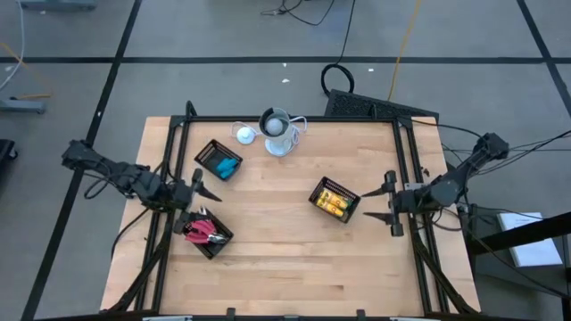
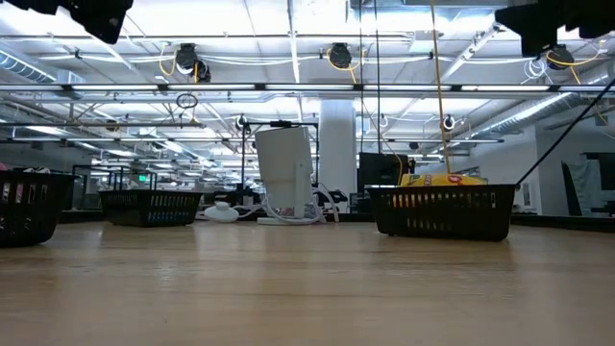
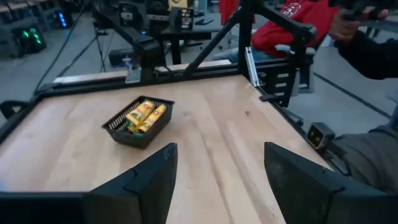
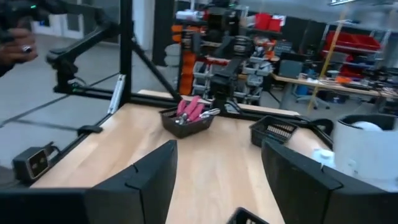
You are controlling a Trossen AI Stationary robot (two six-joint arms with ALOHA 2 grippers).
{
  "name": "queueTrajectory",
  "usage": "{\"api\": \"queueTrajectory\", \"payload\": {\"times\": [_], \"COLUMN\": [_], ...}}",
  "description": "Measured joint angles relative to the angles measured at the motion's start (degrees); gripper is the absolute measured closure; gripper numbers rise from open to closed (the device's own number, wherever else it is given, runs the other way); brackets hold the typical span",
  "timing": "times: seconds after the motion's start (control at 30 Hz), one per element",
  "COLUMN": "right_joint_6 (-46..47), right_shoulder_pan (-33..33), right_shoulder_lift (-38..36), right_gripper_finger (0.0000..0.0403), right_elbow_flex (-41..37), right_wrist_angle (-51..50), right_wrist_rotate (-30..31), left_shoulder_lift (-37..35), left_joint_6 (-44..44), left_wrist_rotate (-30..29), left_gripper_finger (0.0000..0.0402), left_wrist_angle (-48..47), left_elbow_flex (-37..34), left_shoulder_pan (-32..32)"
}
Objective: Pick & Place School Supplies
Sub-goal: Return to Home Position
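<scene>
Three black mesh baskets stand on the wooden table. One holds light-blue blocks (image 1: pixel 225 167), one holds red-handled tools (image 1: pixel 202 231) (image 4: pixel 189 109), and one holds yellow oblong pieces (image 1: pixel 334 201) (image 3: pixel 143 116). My left gripper (image 1: pixel 207 189) (image 3: pixel 217 180) hovers open at the table's left edge, between the blue and red baskets, with nothing between its fingers. My right gripper (image 1: pixel 382 202) (image 4: pixel 217 180) hovers open at the right edge, just right of the yellow basket, also holding nothing. Both are raised clear of the tabletop.
A white-grey cup-like object (image 1: pixel 278 134) with a cable stands at the far middle, a small white round piece (image 1: pixel 244 135) beside it. A black frame (image 1: pixel 406 160) runs along the table's sides. A person in red (image 3: pixel 280 31) sits beyond the table; a hand (image 4: pixel 15 43) shows.
</scene>
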Motion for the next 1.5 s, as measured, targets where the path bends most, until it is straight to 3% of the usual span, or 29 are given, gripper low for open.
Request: {"api": "queueTrajectory", "payload": {"times": [0.2, 0.33, 0.4, 0.63, 0.77, 0.8, 0.9, 1.0, 1.17, 1.5], "right_joint_6": [0.09, 0.58, 0.25, -8.19, 5.64, 5.07, 1.51, 1.6, 1.54, -1.8], "right_shoulder_pan": [-0.02, -0.02, -0.02, -0.02, 0.17, 0.46, 1.92, 3.6, 6.62, 8.94], "right_shoulder_lift": [-4.19, -4.52, -4.46, -4.78, -5.16, -5.32, -5.69, -6.46, -8.7, -8.95], "right_gripper_finger": [0.0179, 0.0179, 0.0179, 0.0179, 0.0179, 0.0179, 0.0179, 0.0179, 0.0179, 0.0179], "right_elbow_flex": [-5.07, -9.01, -10.52, -12.52, -12.69, -12.68, -12.69, -12.46, -12.45, -12.45], "right_wrist_angle": [4.05, 11.14, 14.81, 17.01, 18.14, 18.01, 16.58, 15.58, 8.15, 3.98], "right_wrist_rotate": [3.67, 3.65, 4.96, 11.14, 17.46, 15.29, 1.42, -5.09, -6.1, -6.0], "left_shoulder_lift": [0.05, 0.07, 0.1, 0.1, 0.1, 0.1, 0.12, 0.12, 0.02, -1.17], "left_joint_6": [-0.08, -9.51, -9.83, -0.37, 0.09, -0.13, -0.68, -0.57, -0.52, -0.14], "left_wrist_rotate": [-4.24, -7.87, -8.34, 3.24, 2.78, 2.84, 4.01, 5.18, 4.39, 4.94], "left_gripper_finger": [0.0158, 0.0158, 0.0158, 0.0158, 0.0158, 0.0158, 0.0158, 0.0158, 0.0158, 0.0158], "left_wrist_angle": [-1.87, -2.49, -1.68, 3.52, 2.07, 1.86, 1.71, 1.08, 2.9, 10.0], "left_elbow_flex": [-0.26, -0.26, -0.26, -0.26, -0.26, -0.26, -0.26, -0.26, -3.39, -10.97], "left_shoulder_pan": [-0.23, -0.21, -0.21, -0.25, 0.37, 0.63, 1.04, 1.02, 1.27, 3.77]}}
